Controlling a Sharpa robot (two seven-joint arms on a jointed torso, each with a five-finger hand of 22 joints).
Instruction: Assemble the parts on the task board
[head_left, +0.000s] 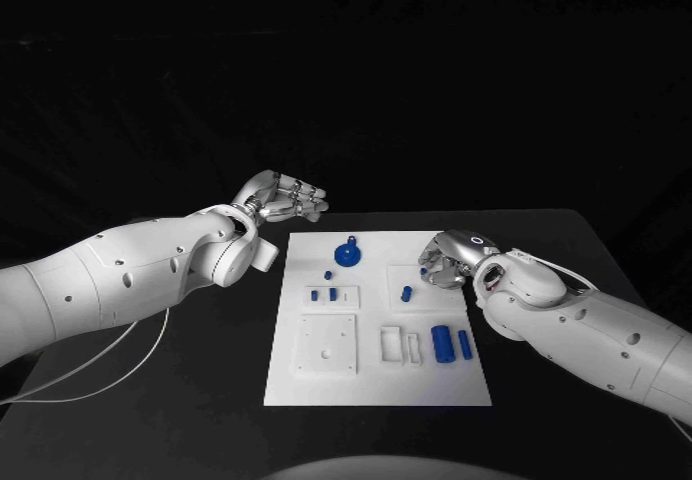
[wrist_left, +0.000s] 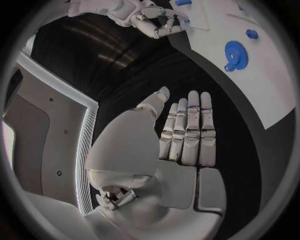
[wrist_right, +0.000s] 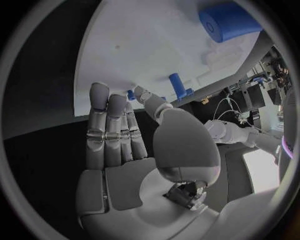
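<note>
Head view: left hand (head_left: 289, 197) poised over the black worktop (head_left: 216, 350) just beyond the far-left corner of the task board (head_left: 378, 385), fingers extended side by side, grasping nothing. Left wrist view confirms the flat, released palm (wrist_left: 187, 135). Right hand (head_left: 450, 257) sits at the board's right edge near its far end, fingers curled down at a small blue peg; right wrist view shows them above the white plate (wrist_right: 156, 45). Parts on the board: a blue gear (head_left: 348, 251) at the far middle, a small peg (head_left: 407, 294) beside the right hand, and 2 blue cylinders (head_left: 441, 343) toward the near right.
</note>
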